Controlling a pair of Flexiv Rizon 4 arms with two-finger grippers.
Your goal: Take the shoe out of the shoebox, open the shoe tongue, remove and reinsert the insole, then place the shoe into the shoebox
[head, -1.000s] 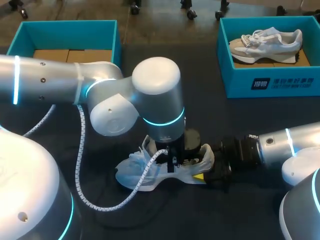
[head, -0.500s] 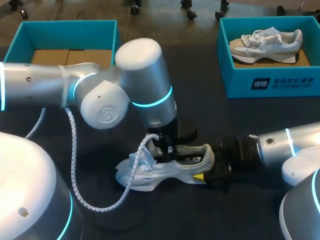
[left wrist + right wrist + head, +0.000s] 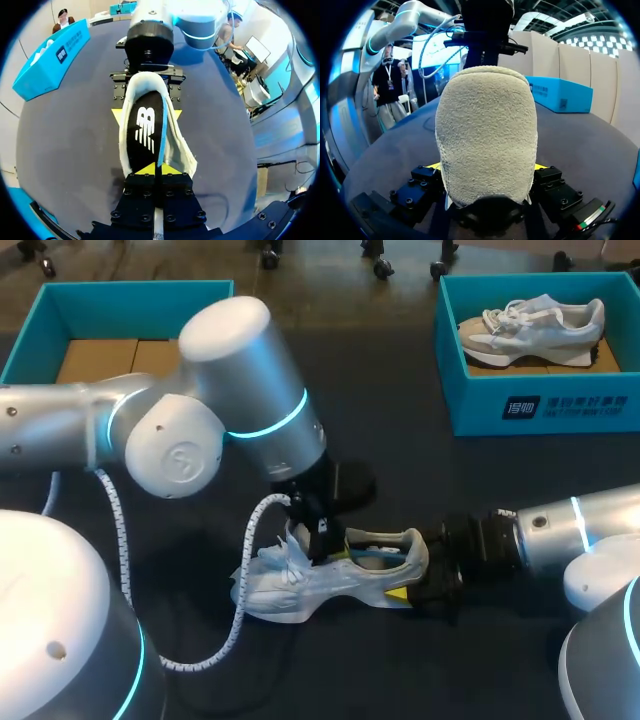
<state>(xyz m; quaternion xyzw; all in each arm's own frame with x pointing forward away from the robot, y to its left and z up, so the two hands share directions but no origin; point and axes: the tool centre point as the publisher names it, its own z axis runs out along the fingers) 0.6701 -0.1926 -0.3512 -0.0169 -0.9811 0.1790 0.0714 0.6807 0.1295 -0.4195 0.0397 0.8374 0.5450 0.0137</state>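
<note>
Shoe point(image 3: 300, 585) on desk point(image 3: 420, 470), heel at 3 o'clock clamped by right tool point(image 3: 487, 167); left tool point(image 3: 153, 169) pinches insole point(image 3: 145, 131) — best lifted slowly, heel steady.

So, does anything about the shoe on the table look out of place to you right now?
Only the insole, sitting askew in the shoe with one end pinched by the left gripper, while the right gripper clamps the heel. That fits the removal step; nothing looks damaged.
</note>
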